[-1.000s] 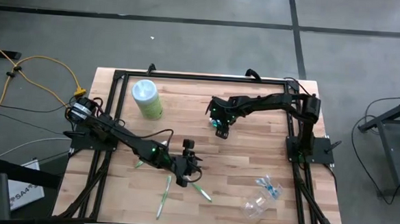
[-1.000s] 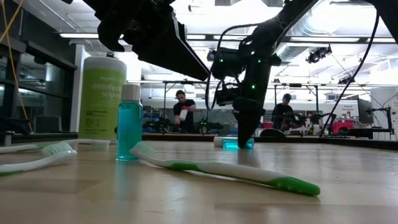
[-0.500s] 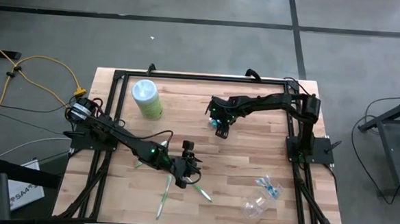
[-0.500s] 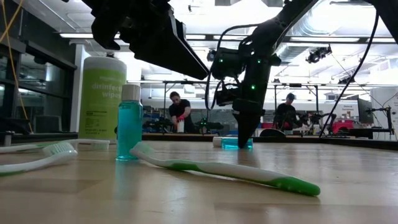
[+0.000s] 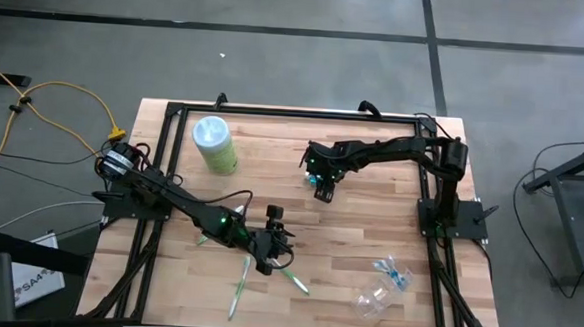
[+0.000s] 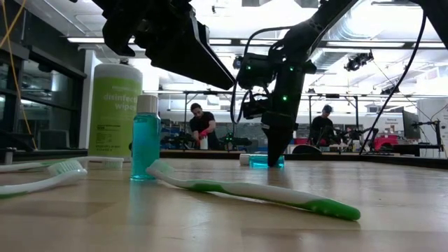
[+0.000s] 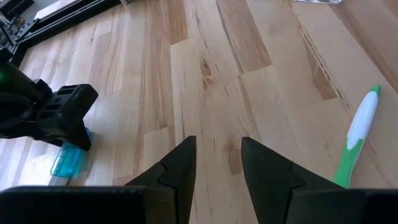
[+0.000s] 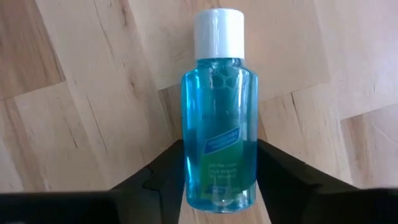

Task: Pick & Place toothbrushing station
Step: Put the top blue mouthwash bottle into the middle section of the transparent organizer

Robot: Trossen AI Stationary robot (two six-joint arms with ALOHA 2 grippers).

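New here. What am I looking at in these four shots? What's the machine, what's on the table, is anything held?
Two robot arms with two-finger grippers work at a wooden table. One camera looks straight down, one sits at table level, one rides on each wrist. On the table: green-and-white toothbrushes, a clear bottle on its side, a pale-green canister. The right gripper straddles a small blue bottle lying flat, not lifted. The left gripper hangs open, empty, over bare wood.
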